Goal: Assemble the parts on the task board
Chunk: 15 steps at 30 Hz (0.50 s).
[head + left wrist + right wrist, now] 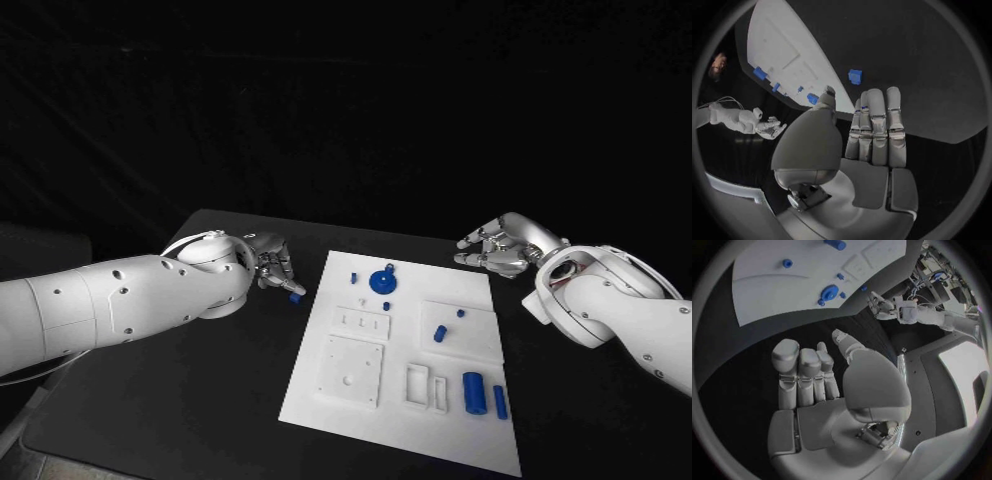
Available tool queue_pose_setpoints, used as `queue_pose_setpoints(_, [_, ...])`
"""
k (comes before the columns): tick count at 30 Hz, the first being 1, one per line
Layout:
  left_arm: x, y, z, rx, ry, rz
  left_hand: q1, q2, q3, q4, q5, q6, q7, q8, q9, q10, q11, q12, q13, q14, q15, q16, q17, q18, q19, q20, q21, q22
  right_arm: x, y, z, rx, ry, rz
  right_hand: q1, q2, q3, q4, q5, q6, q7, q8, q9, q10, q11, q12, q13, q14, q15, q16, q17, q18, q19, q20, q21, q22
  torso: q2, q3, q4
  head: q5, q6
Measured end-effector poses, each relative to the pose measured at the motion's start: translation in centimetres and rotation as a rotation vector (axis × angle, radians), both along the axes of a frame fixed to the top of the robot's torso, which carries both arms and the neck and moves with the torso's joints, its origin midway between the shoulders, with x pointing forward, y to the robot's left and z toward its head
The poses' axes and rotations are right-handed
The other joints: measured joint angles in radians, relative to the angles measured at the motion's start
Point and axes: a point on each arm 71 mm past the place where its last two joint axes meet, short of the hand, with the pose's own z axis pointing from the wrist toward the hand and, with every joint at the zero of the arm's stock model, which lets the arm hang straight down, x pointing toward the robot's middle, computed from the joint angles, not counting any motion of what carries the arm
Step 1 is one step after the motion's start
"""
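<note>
From the head view, the white board (378, 400) lies in the middle of the black table (188, 400). On the board there is a blue gear (384, 281) near its far edge, and two blue cylinders (485, 394) stand close to its near right corner. One small blue piece (296, 297) lies off the board, on the table just beside its far left edge. The left hand (271, 265) hovers near this piece, on the side away from the board. The right hand (500, 248) hangs off the board's far right corner.

In the left wrist view, the left hand (873, 127) has its fingers straight and side by side, the thumb apart, and it holds nothing. The blue piece (855, 76) lies on the table just past the fingertips, between them and the board (773, 35).

In the right wrist view, the right hand (814, 377) is also loosely spread and empty. The gear (829, 291) stands on the board (767, 290) beyond its fingers.

I think the risk is with the loose piece. It is small and lies flat on a smooth table, so the fingers may push it under the board's edge or flick it away instead of pinching it.
</note>
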Motion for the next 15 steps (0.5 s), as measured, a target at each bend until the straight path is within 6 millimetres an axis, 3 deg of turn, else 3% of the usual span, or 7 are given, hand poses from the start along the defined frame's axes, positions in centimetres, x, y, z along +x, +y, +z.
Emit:
queue_pose_setpoints(5, [-0.1, 0.0, -0.7, 0.01, 0.001, 0.018, -0.013, -0.022, -0.085, 0.118, 0.0, 0.0, 0.0, 0.0, 0.003, 0.0, 0.0, 0.0, 0.001, 0.004, 0.004, -0.004, 0.006, 0.0, 0.01, -0.002, -0.012, -0.012, 0.0, 0.0, 0.0, 0.0, 0.0, 0.0, 0.0, 0.0, -0.004, 0.004, 0.0, 0.0, 0.0, 0.0, 0.0, 0.0, 0.0, 0.0, -0.001, 0.0, 0.0, 0.0, 0.0, 0.0, 0.0, 0.0, 0.0, 0.0, 0.0, 0.0006, -0.0012, 0.002, -0.002])
queue_pose_setpoints(8, [-0.2, -0.1, -1.2, 0.021, 0.012, 0.035, -0.026, -0.036, -0.099, 0.132, 0.0, 0.003, -0.003, 0.0, 0.006, 0.001, -0.001, 0.003, 0.002, 0.009, -0.001, -0.005, 0.011, 0.0, 0.018, -0.004, -0.012, -0.012, -0.1, -0.1, 0.0, 0.0, 0.001, -0.001, 0.0, 0.0, -0.004, 0.004, 0.0, 0.0, 0.0, 0.0, 0.0, 0.0, 0.0, 0.0, -0.001, 0.0, 0.0, 0.0, 0.0, -0.001, 0.0, 0.0, 0.0, 0.0, 0.0, 0.0012, -0.0012, 0.002, -0.003])
queue_pose_setpoints(15, [-0.3, 0.0, -2.4, 0.051, 0.033, 0.077, -0.039, -0.027, -0.091, 0.131, 0.0, 0.02, -0.012, 0.0, 0.011, 0.019, -0.009, 0.006, 0.003, 0.013, -0.005, 0.003, 0.023, 0.0, 0.025, -0.011, -0.012, -0.007, -0.1, -0.1, -0.1, -0.001, 0.001, -0.001, 0.0, 0.0, -0.004, 0.004, 0.0, 0.0, 0.0, 0.0, 0.0, 0.0, 0.0, 0.0, -0.001, 0.0, 0.0, 0.0, 0.0, -0.001, 0.0, 0.0, 0.0, 0.0, 0.0, 0.0019, -0.0011, 0.002, -0.005])
